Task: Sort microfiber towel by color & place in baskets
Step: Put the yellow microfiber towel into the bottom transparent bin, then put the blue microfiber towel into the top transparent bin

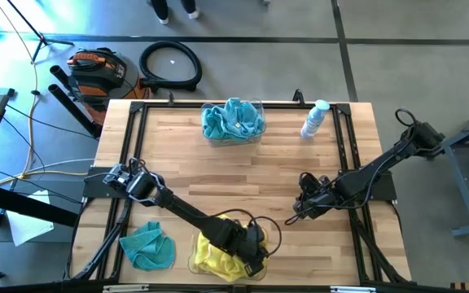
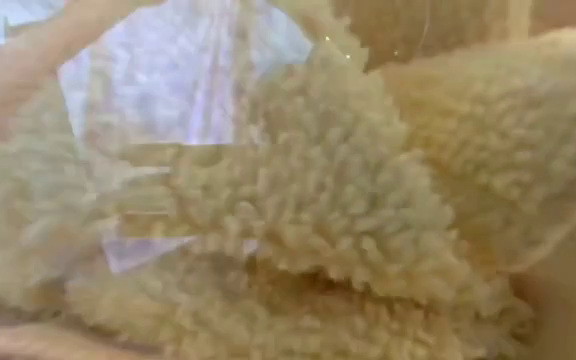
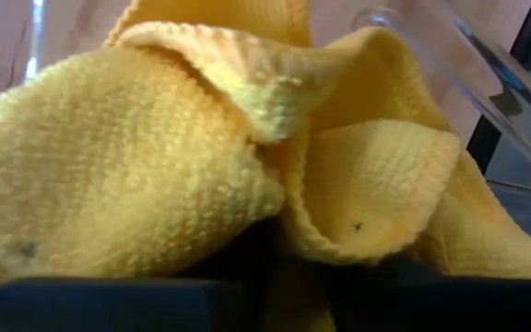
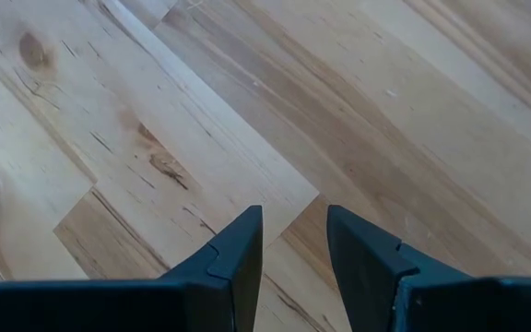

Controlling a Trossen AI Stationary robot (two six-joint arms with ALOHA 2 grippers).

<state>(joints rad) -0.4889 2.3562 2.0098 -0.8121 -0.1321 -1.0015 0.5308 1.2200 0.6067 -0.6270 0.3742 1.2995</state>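
Note:
A pile of yellow towels fills the near basket at the table's near edge. It also fills the low view as pale fuzzy yellow towel. My left gripper is down in this pile, opening around yellow cloth. A teal towel lies crumpled on the table, left of that basket. The far basket holds more teal towels. My right gripper hovers over bare wood right of centre, slightly open and empty. My left gripper has a fold of the yellow towel between its two fingers, coming from above and slanting toward the table's near edge. The cloth bunches in slack folds in front of the fingers and hides their tips. The towel rests in the near basket.
A small white-and-blue bottle stands near the far right corner. A black frame runs along the table's edges. Open wood lies in the middle, between the two baskets and under my right gripper.

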